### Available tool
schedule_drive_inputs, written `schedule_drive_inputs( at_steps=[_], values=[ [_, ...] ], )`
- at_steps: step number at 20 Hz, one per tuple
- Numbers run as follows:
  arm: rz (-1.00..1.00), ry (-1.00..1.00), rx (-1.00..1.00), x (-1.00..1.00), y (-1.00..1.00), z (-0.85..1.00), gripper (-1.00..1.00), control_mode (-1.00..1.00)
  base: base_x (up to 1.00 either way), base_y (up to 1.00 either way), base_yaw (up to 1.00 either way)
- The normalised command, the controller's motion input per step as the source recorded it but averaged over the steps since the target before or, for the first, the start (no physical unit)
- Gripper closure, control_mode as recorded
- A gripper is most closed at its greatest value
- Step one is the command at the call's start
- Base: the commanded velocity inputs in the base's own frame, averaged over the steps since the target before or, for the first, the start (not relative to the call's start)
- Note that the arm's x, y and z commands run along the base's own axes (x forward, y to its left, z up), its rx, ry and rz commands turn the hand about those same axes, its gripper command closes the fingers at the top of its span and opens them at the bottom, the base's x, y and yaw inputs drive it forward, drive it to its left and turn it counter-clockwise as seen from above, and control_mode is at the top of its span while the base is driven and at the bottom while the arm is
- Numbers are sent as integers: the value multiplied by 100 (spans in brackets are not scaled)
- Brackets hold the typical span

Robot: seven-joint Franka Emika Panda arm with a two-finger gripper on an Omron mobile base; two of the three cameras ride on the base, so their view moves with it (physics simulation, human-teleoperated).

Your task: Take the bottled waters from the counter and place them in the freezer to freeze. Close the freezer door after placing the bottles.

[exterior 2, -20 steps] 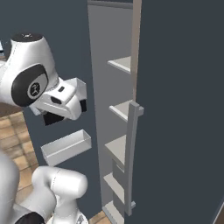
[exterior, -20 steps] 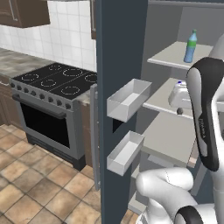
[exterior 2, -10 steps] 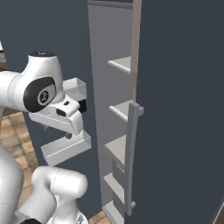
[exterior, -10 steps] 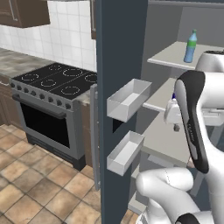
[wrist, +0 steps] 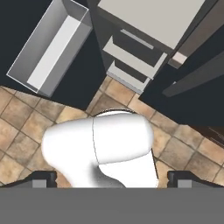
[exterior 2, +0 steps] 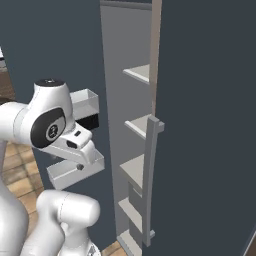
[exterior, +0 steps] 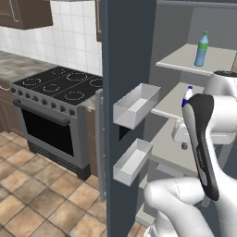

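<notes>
the rendered illumination is falling evenly and fairly brightly across all three views, with no visible lamp and no glare. the pale freezer [exterior: 185,152] shelves are showing only soft grey shading. the freezer door [exterior: 127,60] is reading as a flat, dark slate panel, and in the hand view it is rendering darker still. the tiled floor [wrist: 26,127] is staying evenly lit in the hand view. edges are appearing slightly soft and coarse from low resolution; straight lines are showing no bending at the frame borders.

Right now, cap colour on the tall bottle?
Teal, on the bottle; left base view.
</notes>
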Motion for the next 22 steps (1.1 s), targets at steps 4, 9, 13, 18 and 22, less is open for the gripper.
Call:
schedule_drive_inputs(
  at_steps=[4, 9, 13, 18, 22],
  values=[
    [0, -4, -2, -1, 0, -45, -100, -100, 0, 0, 0],
    [0, -9, -4, 0, 0, -40, -100, -100, 0, 0, 0],
    [0, -6, -4, 1, 0, -31, -100, -100, 0, 0, 0],
    [0, -4, -2, 1, 0, -21, -100, -100, 0, 0, 0],
    [0, 0, 0, 0, 0, -1, -100, -100, 0, 0, 0]
  ],
)
